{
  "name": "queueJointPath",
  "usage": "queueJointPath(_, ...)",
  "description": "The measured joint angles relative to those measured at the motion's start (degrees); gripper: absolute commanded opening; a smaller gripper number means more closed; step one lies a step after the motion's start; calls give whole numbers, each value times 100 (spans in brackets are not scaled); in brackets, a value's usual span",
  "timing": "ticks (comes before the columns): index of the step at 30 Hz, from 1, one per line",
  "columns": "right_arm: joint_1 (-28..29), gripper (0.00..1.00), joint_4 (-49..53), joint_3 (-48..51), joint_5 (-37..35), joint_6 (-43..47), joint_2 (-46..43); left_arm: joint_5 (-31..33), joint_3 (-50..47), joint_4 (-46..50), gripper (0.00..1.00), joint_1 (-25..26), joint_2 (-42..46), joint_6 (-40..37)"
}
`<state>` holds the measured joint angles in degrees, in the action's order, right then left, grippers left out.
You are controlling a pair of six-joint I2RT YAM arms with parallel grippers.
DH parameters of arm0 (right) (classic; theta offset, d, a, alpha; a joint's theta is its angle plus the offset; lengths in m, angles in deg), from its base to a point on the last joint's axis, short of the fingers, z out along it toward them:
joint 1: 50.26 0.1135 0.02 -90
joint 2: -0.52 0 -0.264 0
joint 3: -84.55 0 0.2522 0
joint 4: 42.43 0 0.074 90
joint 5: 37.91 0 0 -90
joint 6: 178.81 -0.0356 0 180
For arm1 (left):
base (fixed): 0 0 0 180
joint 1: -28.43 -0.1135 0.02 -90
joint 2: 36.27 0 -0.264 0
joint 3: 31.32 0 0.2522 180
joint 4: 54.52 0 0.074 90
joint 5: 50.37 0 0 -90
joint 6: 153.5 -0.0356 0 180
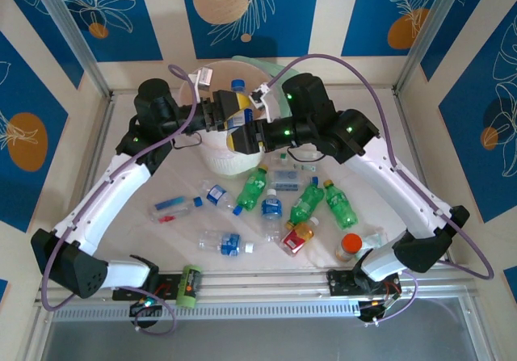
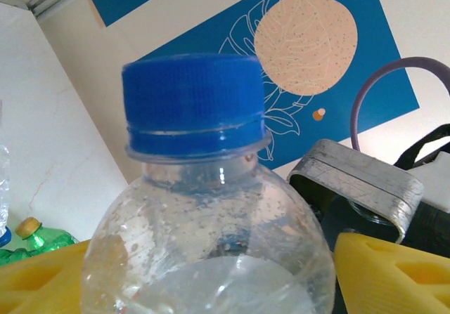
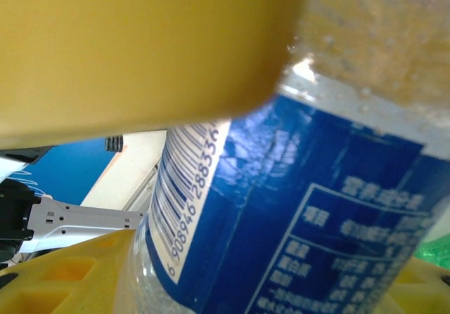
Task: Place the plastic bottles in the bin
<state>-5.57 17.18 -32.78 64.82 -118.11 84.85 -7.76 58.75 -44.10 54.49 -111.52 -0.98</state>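
Upper centre of the top view, above the bin; left gripper clamped a blue-capped bottle; right gripper squeezed a blue-labelled bottle.

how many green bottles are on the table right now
3. All lie on the table in front of the bin: one green bottle left of centre, another in the middle, a third just right of it. More may be hidden.
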Motion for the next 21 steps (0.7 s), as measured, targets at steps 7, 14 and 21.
queueJointPath(7,0,65,7,-70,-81,-4,22,7,4,-4,66,7,-24,-15)
queueJointPath(14,0,98,127,-70,-407,37,22,227,267,166,60,-20,-103,-151)
queueJointPath(21,96,99,505,-68,-1488,-44,-129,894,1281,887,61,-225,-391,-664)
